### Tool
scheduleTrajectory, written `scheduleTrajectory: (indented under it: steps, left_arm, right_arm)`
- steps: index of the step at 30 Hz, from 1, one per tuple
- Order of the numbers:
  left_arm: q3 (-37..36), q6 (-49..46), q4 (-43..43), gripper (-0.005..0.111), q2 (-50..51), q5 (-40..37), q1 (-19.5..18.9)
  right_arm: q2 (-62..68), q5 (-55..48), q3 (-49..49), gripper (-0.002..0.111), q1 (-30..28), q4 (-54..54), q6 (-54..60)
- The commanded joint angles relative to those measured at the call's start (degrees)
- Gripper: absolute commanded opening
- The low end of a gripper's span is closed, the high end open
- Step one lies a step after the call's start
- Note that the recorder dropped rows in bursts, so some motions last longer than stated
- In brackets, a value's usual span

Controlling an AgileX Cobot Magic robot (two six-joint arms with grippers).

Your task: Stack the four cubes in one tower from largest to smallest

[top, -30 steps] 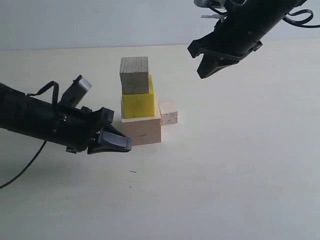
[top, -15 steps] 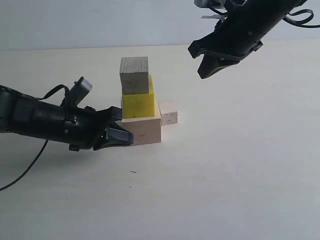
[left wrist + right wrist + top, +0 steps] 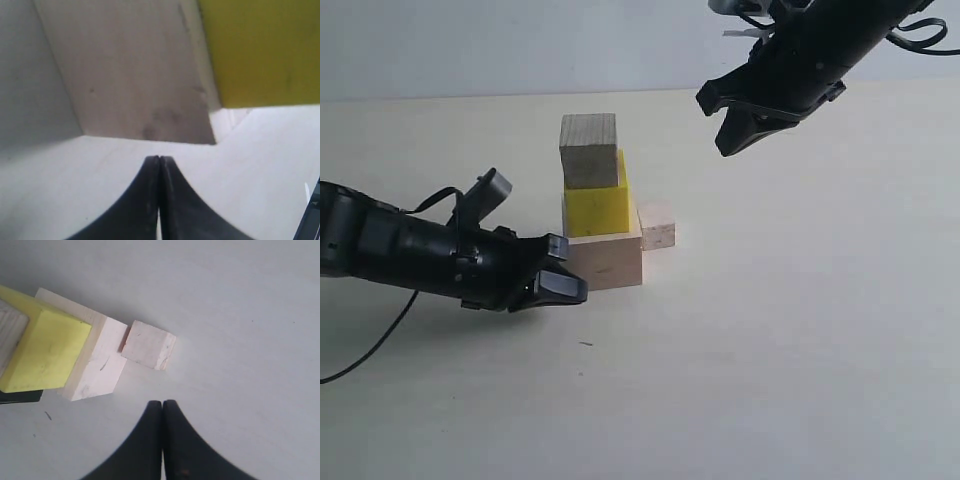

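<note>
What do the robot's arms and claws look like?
The left arm and right arm are matte black. The left gripper and right gripper each end in two dark curved fingers tapering to a point. A thin black cable trails from the left arm, which carries a small grey box. Black cable loops hang by the right arm.

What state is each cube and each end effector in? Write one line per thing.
large wooden cube: on the table, bottom of the stack.
yellow cube: stacked on the large wooden cube.
small wooden cube: stacked on the yellow cube.
smallest wooden cube: on the table beside the stack, unstacked.
left end effector: shut, empty, low near the stack.
right end effector: shut, empty, raised.
</note>
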State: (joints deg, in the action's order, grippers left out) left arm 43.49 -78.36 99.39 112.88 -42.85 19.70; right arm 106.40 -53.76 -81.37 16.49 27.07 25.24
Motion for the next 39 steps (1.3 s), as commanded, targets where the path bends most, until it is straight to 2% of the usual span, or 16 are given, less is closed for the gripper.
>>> scheduleTrajectory:
  steps: [1, 18, 23, 39]
  left_arm:
    - [1.3, -1.1, 0.6, 0.000, 0.4, -1.0, 0.3]
    - [3.3, -1.4, 0.6, 0.000, 0.5, 0.6, 0.3]
    - [5.3, -1.5, 0.6, 0.000, 0.5, 2.8, 2.9]
    - [7.2, -1.0, 0.6, 0.000, 0.5, 4.2, 3.9]
  right_arm:
    - [-0.4, 0.5, -0.2, 0.000, -0.3, -0.3, 0.1]
    - [-0.4, 0.5, -0.2, 0.000, -0.3, -0.3, 0.1]
    - [-0.4, 0.4, -0.2, 0.000, -0.3, -0.3, 0.1]
    - [-0.4, 0.1, -0.2, 0.000, -0.3, -0.3, 0.1]
